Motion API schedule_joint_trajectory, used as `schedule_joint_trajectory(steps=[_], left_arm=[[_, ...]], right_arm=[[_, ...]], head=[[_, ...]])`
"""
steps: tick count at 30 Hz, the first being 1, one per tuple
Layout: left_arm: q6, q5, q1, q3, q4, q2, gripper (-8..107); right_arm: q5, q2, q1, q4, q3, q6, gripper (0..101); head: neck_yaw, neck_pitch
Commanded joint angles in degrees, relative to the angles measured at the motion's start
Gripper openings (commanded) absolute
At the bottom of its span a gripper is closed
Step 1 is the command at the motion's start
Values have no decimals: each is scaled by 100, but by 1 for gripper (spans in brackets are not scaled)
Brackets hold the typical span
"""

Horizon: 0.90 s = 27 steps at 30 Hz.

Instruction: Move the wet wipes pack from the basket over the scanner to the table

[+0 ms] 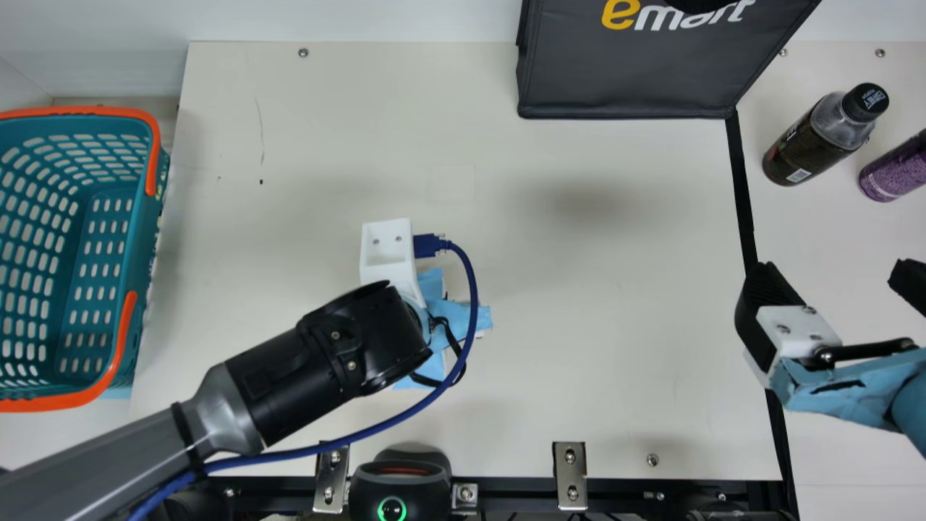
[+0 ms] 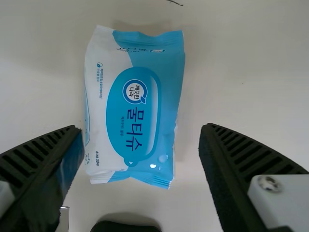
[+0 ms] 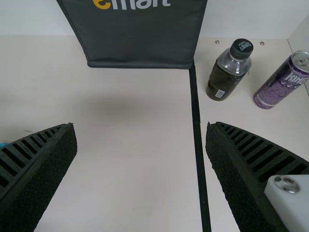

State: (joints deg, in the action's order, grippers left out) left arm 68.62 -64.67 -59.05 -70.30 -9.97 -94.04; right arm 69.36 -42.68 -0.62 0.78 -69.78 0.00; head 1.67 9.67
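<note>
Left wrist view: wet wipes pack [image 2: 133,106] flat on table [image 2: 241,92], twelve o'clock from scanner [image 1: 427,496]; left gripper [image 2: 141,129] above, fingers apart. Right gripper [image 1: 833,269], main view's three o'clock, also spread. Pack probably soft, slick, light; best pinched mid-length across its width.

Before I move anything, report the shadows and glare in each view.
Main view: a soft, blurry-edged shadow on the table, in front of the dark bag; left wrist view: small white glints near one end of the wet wipes pack, faint shadow beyond its other end; right wrist view: a dim shadow patch near the bag's base.
</note>
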Motion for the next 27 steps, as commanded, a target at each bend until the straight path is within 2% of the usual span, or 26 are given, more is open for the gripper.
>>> schedule_joint_trajectory(steps=[1,3,13,27], left_arm=[[-6,-12,7,1,6,-14,85],[-4,-14,12,10,7,-27,90],[112,151,46,197,6,-182,90],[165,780,155,730,59,-354,90]], right_arm=[[0,0,0,0,0,0,95],[0,0,0,0,0,0,95],[0,0,0,0,0,0,95],[0,0,0,0,0,0,95]], head=[[-9,-175],[-9,-175],[-9,-175],[-9,-175]])
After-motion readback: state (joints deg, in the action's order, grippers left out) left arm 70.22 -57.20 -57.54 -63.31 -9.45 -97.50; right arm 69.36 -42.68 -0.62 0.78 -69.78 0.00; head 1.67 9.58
